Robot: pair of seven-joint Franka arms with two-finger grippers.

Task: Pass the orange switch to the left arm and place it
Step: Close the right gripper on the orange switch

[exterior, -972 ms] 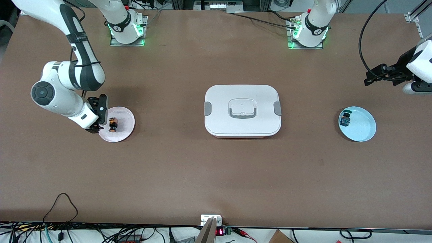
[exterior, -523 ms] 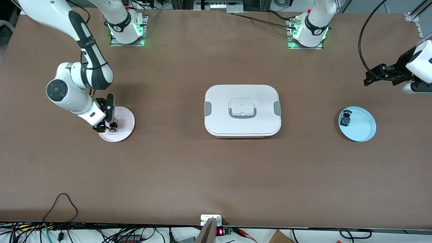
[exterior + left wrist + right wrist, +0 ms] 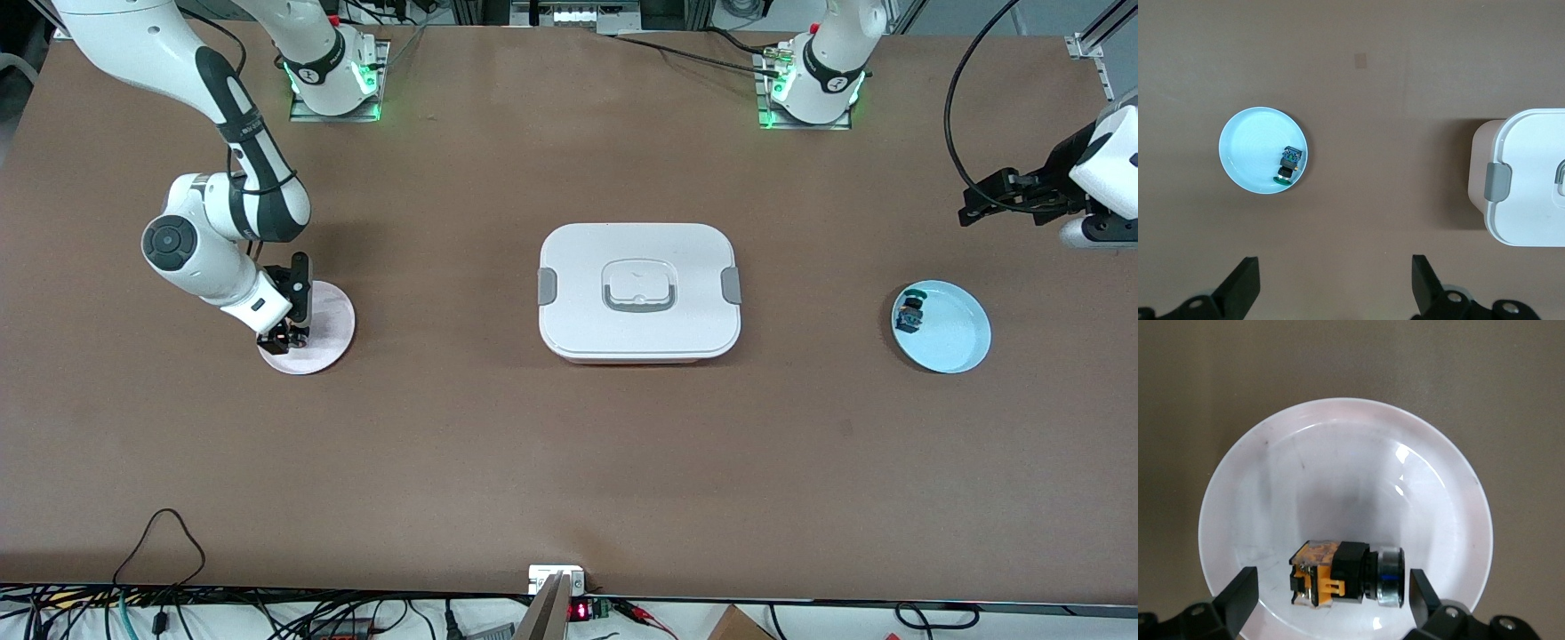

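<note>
The orange switch (image 3: 1345, 580) lies on its side on the pink plate (image 3: 1338, 473), near the plate's middle. My right gripper (image 3: 1331, 592) is open and low over it, one finger on each side of the switch and neither touching it. In the front view that gripper (image 3: 286, 336) covers the switch on the pink plate (image 3: 331, 322) toward the right arm's end. The white box (image 3: 638, 291) stands mid-table. My left gripper (image 3: 978, 200) waits open in the air at the left arm's end, with nothing between its fingers (image 3: 1245, 287).
A light-blue plate (image 3: 958, 336) near the left arm's end holds a small black part with a green cap (image 3: 910, 311). The left wrist view shows this plate (image 3: 1248, 153), the part (image 3: 1289, 165) and an end of the box (image 3: 1531, 187). Cables run along the table's front edge.
My right arm has come down, bringing its open gripper to straddle the orange switch. The left arm has not moved.
</note>
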